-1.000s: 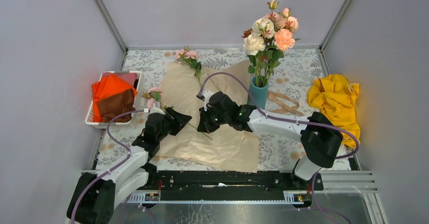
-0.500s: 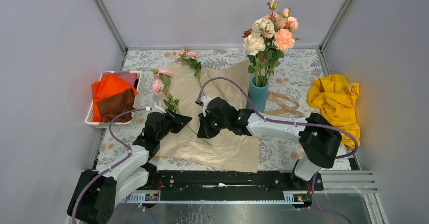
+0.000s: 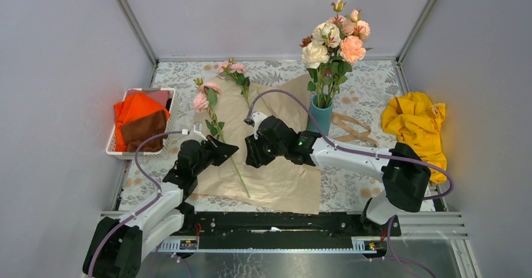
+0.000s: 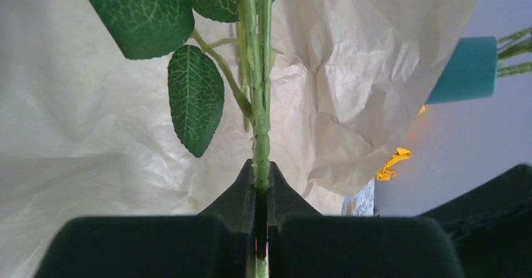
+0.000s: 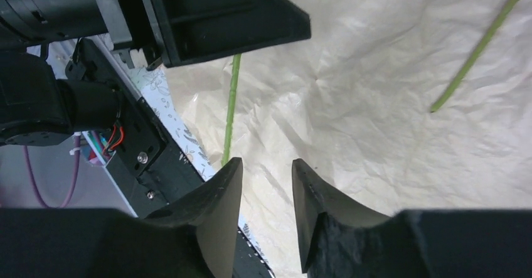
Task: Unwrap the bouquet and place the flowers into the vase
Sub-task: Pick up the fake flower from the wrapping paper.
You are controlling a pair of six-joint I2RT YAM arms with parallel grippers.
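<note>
**While the left gripper pinches a rose stem, the right stands parted beside it**

Where the left gripper [image 3: 224, 150] reaches over the spread kraft paper [image 3: 279, 181], its two fingers are pressed together on the thin green stem of a pink rose [image 3: 202, 100]. The left wrist view shows the stem [image 4: 258, 102] running straight up out of the closed tips, with dark leaves branching off just above them. From above, the blooms lie beyond the gripper toward the back left, at the paper's edge. The bare lower stem trails out the near side across the paper.

The right gripper [image 3: 254, 154] hangs just to the right of the left one, over the paper. Its fingers [image 5: 223, 190] stand apart with only paper showing through the gap. The held stem's lower part passes near those tips, not between them.

The vase [image 3: 320, 117] stands upright at the paper's far right corner, well beyond both grippers, with a bunch of flowers [image 3: 332, 39] already in it. Another rose [image 3: 235, 71] lies loose at the paper's back edge.
</note>
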